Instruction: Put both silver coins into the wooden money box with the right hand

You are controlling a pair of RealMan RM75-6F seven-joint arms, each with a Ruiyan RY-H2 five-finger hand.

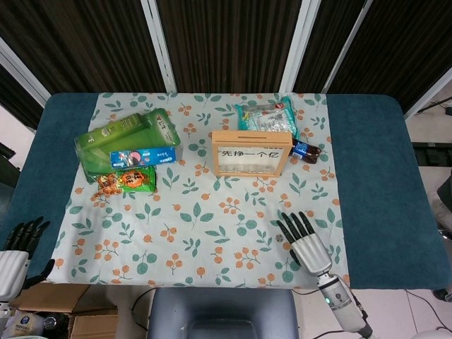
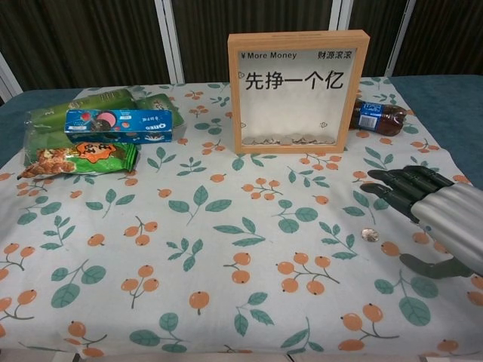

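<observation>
A round silver coin (image 2: 369,234) lies flat on the leaf-and-berry printed cloth (image 2: 211,226), just beside the dark fingertips of the right hand (image 2: 429,207), fingers spread wide and holding nothing. At twelve o'clock stands the rectangular wooden money box (image 2: 299,90), its glass front showing coins only in the chest view. The head view alone shows the left hand (image 1: 15,253) at eight o'clock, its grip unclear. A cola bottle (image 2: 375,117) lies beside the box.

I see only one small silver coin (image 2: 370,234), just beside my right hand (image 2: 434,211); the frame crops its wrist.
</observation>
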